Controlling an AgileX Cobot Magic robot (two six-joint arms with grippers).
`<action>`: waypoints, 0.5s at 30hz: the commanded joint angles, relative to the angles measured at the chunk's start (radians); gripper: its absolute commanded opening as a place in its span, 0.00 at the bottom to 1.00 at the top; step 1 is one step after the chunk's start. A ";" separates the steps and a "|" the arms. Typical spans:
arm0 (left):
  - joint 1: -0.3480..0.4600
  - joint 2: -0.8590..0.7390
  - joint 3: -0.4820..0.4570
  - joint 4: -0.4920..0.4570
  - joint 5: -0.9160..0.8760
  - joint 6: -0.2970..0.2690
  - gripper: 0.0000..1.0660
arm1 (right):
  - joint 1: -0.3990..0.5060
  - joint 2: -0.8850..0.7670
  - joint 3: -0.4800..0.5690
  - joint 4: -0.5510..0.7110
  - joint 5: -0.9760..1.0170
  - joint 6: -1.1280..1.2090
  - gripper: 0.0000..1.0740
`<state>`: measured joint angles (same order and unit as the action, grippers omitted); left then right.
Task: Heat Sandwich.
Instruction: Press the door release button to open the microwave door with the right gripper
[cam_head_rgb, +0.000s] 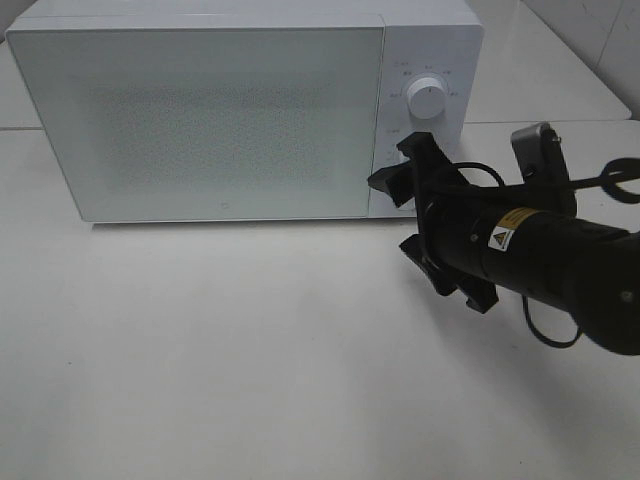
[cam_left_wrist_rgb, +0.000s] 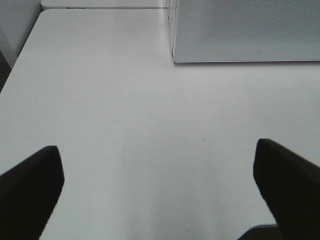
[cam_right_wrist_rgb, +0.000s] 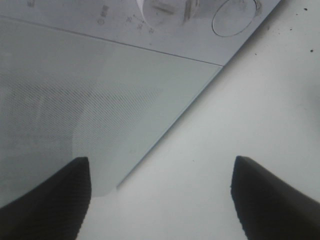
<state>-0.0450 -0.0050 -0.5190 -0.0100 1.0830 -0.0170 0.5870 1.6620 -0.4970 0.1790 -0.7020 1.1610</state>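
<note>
Exterior high: white table (cam_head_rgb: 200, 350), white microwave (cam_head_rgb: 200, 120)

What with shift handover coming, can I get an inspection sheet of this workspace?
Surface: white table, a few dark specks near the microwave.
Job's things: microwave door shut; sandwich not in view.
Clutter: nothing seen.
Grippers: right pincer open and empty, in front of the microwave's right side; left pincer open and empty, over the table.
Cables: black cable loops below the right arm.
Surroundings: pale tiles behind, at right.
</note>
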 joint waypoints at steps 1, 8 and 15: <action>-0.004 -0.018 0.002 -0.001 -0.013 -0.002 0.92 | -0.053 -0.067 -0.001 -0.195 0.149 -0.017 0.70; -0.004 -0.018 0.002 -0.001 -0.013 -0.002 0.92 | -0.081 -0.190 -0.037 -0.535 0.547 -0.019 0.70; -0.004 -0.018 0.002 -0.001 -0.013 -0.002 0.92 | -0.081 -0.272 -0.098 -0.588 0.940 -0.189 0.70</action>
<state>-0.0450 -0.0050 -0.5190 -0.0100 1.0830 -0.0170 0.5110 1.4160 -0.5760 -0.3950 0.1180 1.0570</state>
